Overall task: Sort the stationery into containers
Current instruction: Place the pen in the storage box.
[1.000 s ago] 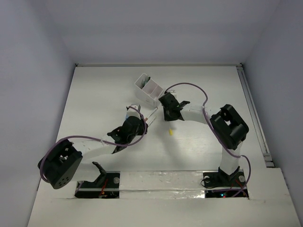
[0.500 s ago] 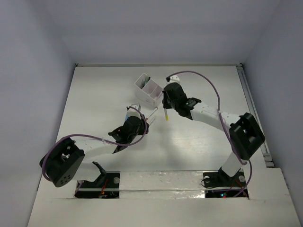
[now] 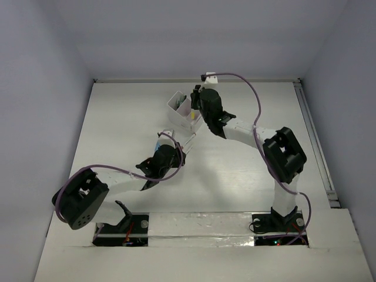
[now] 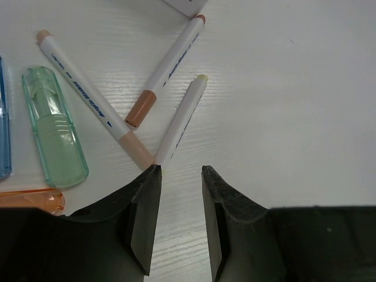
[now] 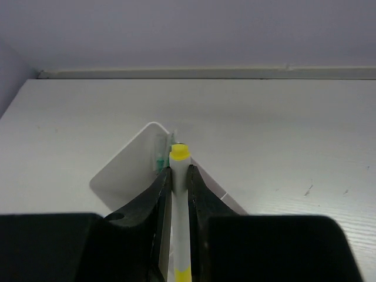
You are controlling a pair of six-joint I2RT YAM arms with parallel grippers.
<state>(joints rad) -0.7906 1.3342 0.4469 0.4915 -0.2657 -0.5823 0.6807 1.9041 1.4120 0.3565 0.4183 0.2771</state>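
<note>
The right gripper [image 5: 179,174] is pinching a white pen with a yellow cap [image 5: 179,226], its 2 fingers pressing on the barrel from both sides and the cap sticking out past the fingertips. It is holding this pen over the white box [image 3: 175,107], which is standing on the table [image 3: 117,129] toward the far side. In the right wrist view a green pen [image 5: 158,160] is showing inside the box, though I cannot tell which compartment it is in. The left gripper [image 4: 180,171] is hovering low over the table on the near side of the box, its fingers spread apart and gripping nothing. In front of it 3 white pens are lying loose. They are a brown-capped pen [image 4: 170,67], a peach-capped pen [image 4: 88,100] and a pale-tipped pen [image 4: 183,117] whose near end is lying just beside 1 fingertip. At the left of the left wrist view a green chunky piece [image 4: 54,135] is lying flat. A blue piece [image 4: 2,135] is showing at the picture's edge, and an orange piece [image 4: 29,198] is lying partly hidden behind a finger.
</note>
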